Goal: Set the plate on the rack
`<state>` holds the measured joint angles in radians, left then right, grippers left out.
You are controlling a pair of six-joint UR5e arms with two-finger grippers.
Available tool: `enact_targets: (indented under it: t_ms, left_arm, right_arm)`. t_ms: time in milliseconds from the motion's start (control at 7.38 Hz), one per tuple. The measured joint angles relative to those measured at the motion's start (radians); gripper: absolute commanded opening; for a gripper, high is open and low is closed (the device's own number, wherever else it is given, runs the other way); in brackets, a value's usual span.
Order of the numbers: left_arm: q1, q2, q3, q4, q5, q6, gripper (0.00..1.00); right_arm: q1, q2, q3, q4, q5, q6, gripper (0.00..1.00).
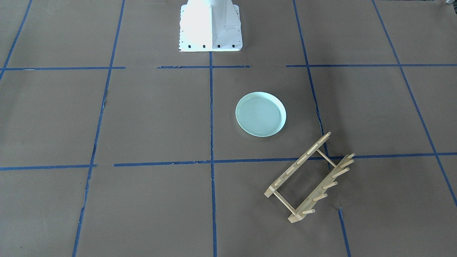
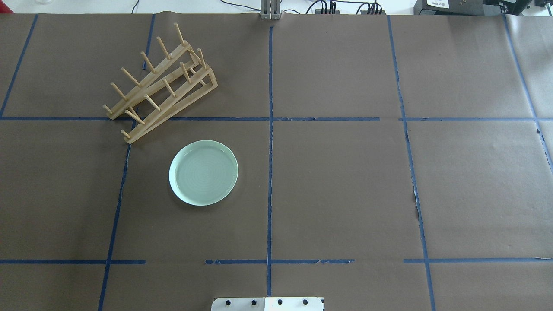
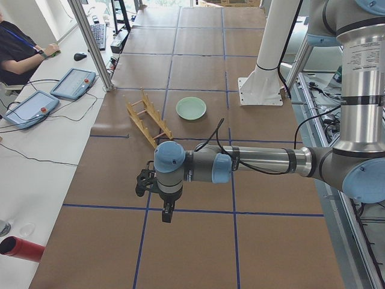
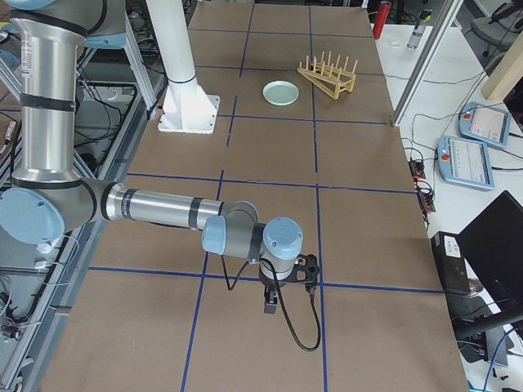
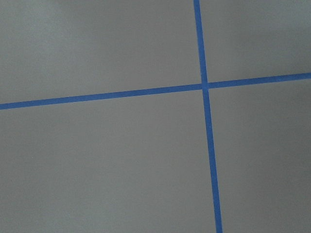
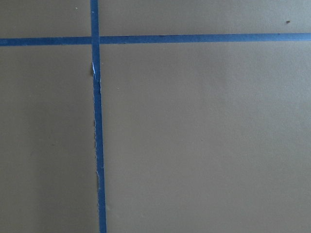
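The pale mint-green plate (image 2: 203, 172) lies flat on the brown paper table, on my left half; it also shows in the front view (image 1: 261, 114). The light wooden rack (image 2: 160, 86) stands beyond it, toward the far left, turned diagonally, with nothing between its pegs (image 1: 309, 178). Plate and rack are apart. My left gripper (image 3: 167, 212) shows only in the left side view, far from both, pointing down above the table's end. My right gripper (image 4: 270, 304) shows only in the right side view, at the other end. I cannot tell whether either is open or shut. Both wrist views show only paper and tape.
The white robot pedestal (image 1: 210, 26) stands at the near middle edge of the table. Blue tape lines (image 2: 270, 129) divide the paper into squares. An operator (image 3: 18, 51) and teach pendants (image 3: 73, 82) are beside the far edge. A red cylinder (image 3: 21, 248) lies off the table's far edge, near the left corner.
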<state>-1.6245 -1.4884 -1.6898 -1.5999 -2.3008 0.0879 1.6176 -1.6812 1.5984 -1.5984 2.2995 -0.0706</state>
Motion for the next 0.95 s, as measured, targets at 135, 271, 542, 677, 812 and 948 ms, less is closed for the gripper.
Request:
enact_targets:
  t_ms: [135, 271, 542, 677, 812, 948]
  left_arm:
    - [0.0, -0.004, -0.003, -0.001, 0.0, 0.0, 1.0]
    - [0.001, -0.012, -0.001, -0.003, -0.001, -0.001, 1.0]
    - [0.006, -0.061, 0.003, -0.014, -0.007, -0.003, 1.0]
    - [0.017, -0.085, -0.009, -0.018, -0.044, -0.006, 1.0]
    - [0.048, -0.103, -0.029, -0.018, -0.102, -0.04, 1.0]
    - [0.097, -0.128, -0.061, -0.018, -0.134, -0.109, 1.0]
  right_arm:
    - [0.0, 0.0, 0.0, 0.0, 0.0, 0.0, 1.0]
    - [-0.001, 0.0, 0.0, 0.0, 0.0, 0.0, 1.0]
    - [-0.001, 0.0, 0.0, 0.0, 0.0, 0.0, 1.0]
    - [-0.001, 0.0, 0.0, 0.0, 0.0, 0.0, 1.0]
    - [-0.001, 0.0, 0.0, 0.0, 0.0, 0.0, 1.0]
    - [0.0, 0.0, 0.0, 0.0, 0.0, 0.0, 1.0]
